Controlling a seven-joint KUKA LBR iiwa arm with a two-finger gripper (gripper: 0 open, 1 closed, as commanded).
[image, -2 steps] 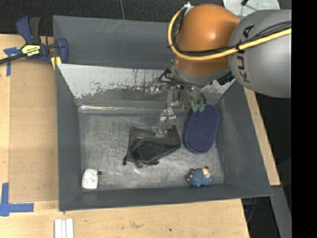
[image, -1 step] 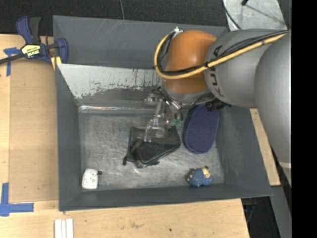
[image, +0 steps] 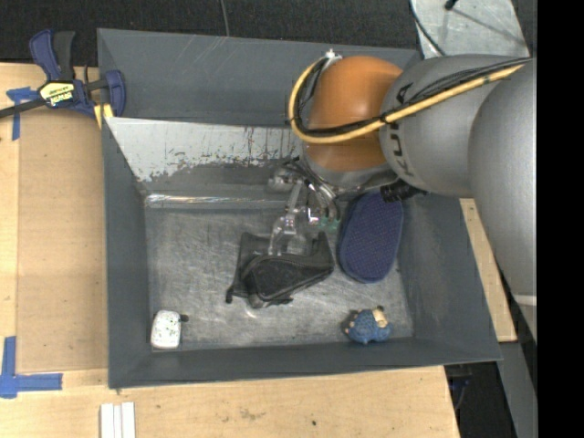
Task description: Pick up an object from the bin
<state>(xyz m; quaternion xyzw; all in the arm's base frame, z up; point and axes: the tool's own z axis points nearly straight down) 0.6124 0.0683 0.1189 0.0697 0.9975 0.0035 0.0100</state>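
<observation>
While the arm [image: 474,126] leans in from 3 o'clock over the grey bin [image: 123,272], its orange-capped wrist tips down at bin centre. Gripper [image: 290,231]: spread cannot be told. Black crumpled thing [image: 278,276] lies just at its 6 o'clock, dark-blue oval pad [image: 370,235] at 3. Arm lettering unreadable.

Dark backdrop behind a grey metal bin [image: 123,245]
Beyond the bin's far rim lies a flat black surface [image: 164,7], with a thin black cable [image: 222,3] running down across it. A pale mottled sheet [image: 474,26] sits at the upper right. Light glares off the bin's far inner wall.
</observation>
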